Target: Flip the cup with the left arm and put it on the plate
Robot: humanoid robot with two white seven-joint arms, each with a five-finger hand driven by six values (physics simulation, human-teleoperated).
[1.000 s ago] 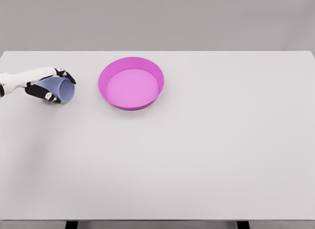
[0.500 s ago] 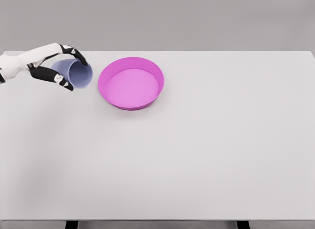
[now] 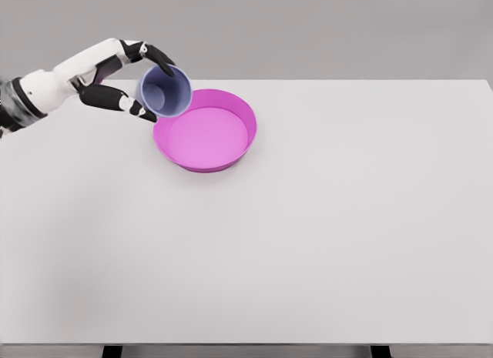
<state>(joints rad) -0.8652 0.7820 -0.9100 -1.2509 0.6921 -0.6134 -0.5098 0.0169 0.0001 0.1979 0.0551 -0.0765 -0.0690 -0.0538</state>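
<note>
White tabletop [image 3: 323, 242] fills nearly everything I can see from where I stand, with a plain grey wall behind it. On it, left of centre and towards the far edge, sits the pink plate [image 3: 245, 139], a shallow round dish with a raised rim and nothing in it. From the left side the white arm [image 3: 54, 85] reaches in, and the left hand [image 3: 123, 77] is wrapped around a lavender cup [image 3: 165, 91], dark fingers [image 3: 115, 101] curled along its side. The cup hangs in the air at the plate's upper left rim, tipped so its open mouth faces out towards me; it looks empty inside. The right arm is nowhere to be seen.

I'd say the carry is nearly done and the flip is partway. What's needed next is turning the cup fully upright, moving it over the plate's middle, lowering it onto the flat bottom and letting go.
</note>
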